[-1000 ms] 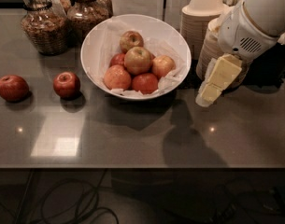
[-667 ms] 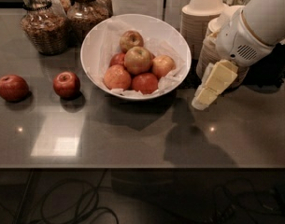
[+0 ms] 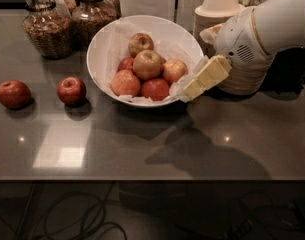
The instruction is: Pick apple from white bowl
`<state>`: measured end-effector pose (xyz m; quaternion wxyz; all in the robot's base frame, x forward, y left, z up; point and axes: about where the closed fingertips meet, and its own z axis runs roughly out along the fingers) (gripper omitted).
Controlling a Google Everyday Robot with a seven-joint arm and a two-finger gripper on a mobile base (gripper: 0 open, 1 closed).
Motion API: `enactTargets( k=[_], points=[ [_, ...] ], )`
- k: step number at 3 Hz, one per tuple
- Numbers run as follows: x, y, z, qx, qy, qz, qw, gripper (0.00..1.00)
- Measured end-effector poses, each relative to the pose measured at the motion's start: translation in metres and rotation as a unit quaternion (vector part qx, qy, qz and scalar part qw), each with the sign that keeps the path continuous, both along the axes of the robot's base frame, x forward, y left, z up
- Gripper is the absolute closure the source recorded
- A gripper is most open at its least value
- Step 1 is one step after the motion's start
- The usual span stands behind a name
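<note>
Comparing with a second ago, the gripper (image 3: 193,89) is seen to have been carried to the left and a little upward. It is now held just beside the right rim of the white bowl (image 3: 103,54), at the edge of the paper lining. Whether it is open or closed cannot be told from this side. The apple (image 3: 148,64) is left untouched on top of the pile inside the bowl. The approach is judged well begun, but the reach over the rim is not yet made.
</note>
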<state>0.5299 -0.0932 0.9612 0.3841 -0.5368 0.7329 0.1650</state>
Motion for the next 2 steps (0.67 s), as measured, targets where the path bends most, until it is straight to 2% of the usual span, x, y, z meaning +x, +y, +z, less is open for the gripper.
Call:
enactTargets(
  k=[1,2],
  points=[
    [0.011,0.018,0.004,0.031,-0.006,0.005,0.9995,0.0],
    [0.024,0.036,-0.001,0.032,-0.005,0.009,0.9994,0.0]
  ],
)
